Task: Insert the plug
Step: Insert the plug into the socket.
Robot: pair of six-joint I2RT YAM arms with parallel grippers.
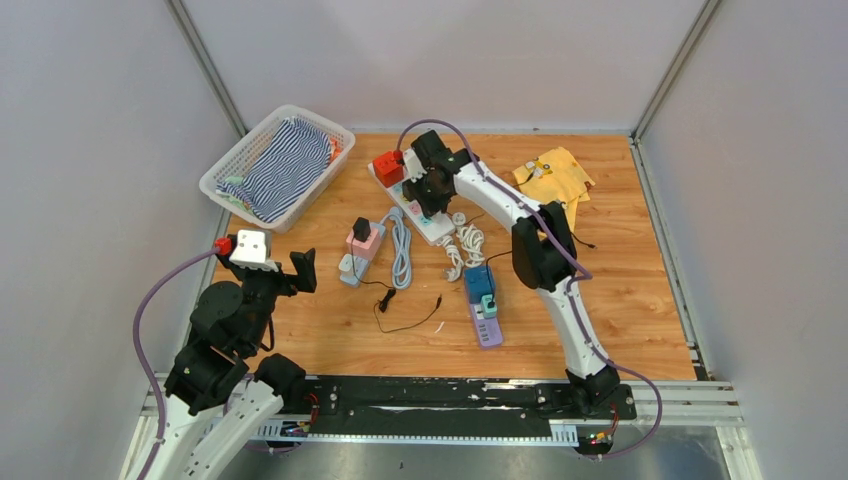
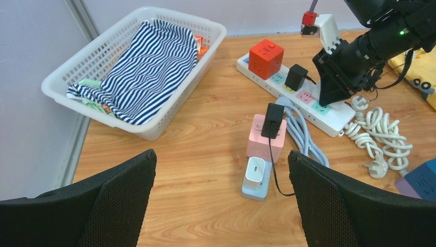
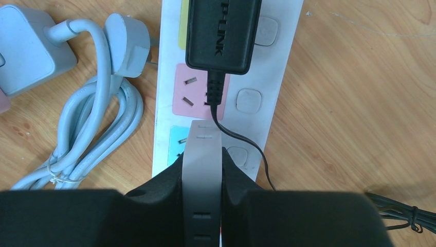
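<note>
Top view: wooden worktop [image 1: 620, 300]. The right gripper [image 1: 432, 197] is stretched far out, nose down on a long white strip [image 1: 438, 230], just beside the red cube socket [image 1: 388, 167] at the strip's far end. What it grips is too small to tell here. The left gripper [image 1: 277, 272] sits near the left edge, well apart from the strip, jaws spread wide and empty. White lattice basket [image 1: 228, 165] with striped cloth [image 1: 285, 165] at far left, yellow cloth [image 1: 555, 178] at far right.

Left wrist view: black mesh-textured fingers [image 2: 118, 195] spread wide, with a pink cube [image 2: 266, 144] and pale cable [image 2: 303, 134] lying ahead between them. The right gripper's tip rests on the strip, near its right end.

Right wrist view: plug [image 3: 203, 164], a flat, smooth grey plastic slab seen edge-on, is clamped between the right gripper's black fingers [image 3: 154, 206]. It sits centred in the gripper and directly over the strip's teal socket [image 3: 177, 141], its far end just short of the pink socket [image 3: 198, 95]. Cannot tell if the pins are in. The next socket on holds a boxy matte black adapter [image 3: 222, 33] marked TP-LINK. Its thin cord [image 3: 241, 141] runs past the plug's right side. Rounded square white buttons [image 3: 248, 99] line the strip's right edge.
</note>
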